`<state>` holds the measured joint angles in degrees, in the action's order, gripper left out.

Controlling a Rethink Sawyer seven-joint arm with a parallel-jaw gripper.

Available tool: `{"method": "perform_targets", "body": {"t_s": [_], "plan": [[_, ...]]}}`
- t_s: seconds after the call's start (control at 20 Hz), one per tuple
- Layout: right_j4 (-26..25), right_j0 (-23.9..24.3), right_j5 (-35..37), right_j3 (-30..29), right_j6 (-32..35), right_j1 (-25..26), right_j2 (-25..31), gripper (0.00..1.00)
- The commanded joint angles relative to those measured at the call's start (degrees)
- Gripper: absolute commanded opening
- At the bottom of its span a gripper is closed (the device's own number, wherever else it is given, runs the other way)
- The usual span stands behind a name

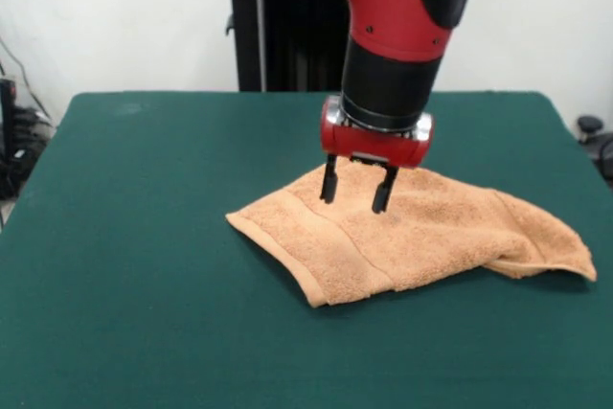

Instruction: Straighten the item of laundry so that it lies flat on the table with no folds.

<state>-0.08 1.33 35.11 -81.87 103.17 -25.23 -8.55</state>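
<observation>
Bare dark green felt surface (124,332) is lying nearest, open all round. Mid-surface, the orange-tan terry towel (421,237) is sitting rumpled, its right corner folded under. My red and black arm is pointing straight down; my tool (356,189) is hovering parted, gripping nothing, over the towel's back edge.

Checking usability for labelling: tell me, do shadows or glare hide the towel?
Front view: even, soft lighting; the towel shows only a thin shadow under its front edge on the table; small highlights glint on the gripper collar; nothing hidden.
</observation>
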Motion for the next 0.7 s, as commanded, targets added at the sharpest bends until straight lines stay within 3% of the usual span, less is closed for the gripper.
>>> {"method": "perform_targets", "body": {"t_s": [0.05,0.7], "plan": [[-2.68,-1.99,0.02,0.65,2.3,7.06,6.59,1.0],[-2.7,-2.01,0.0,6.61,0.56,14.47,7.73,1.0]]}}
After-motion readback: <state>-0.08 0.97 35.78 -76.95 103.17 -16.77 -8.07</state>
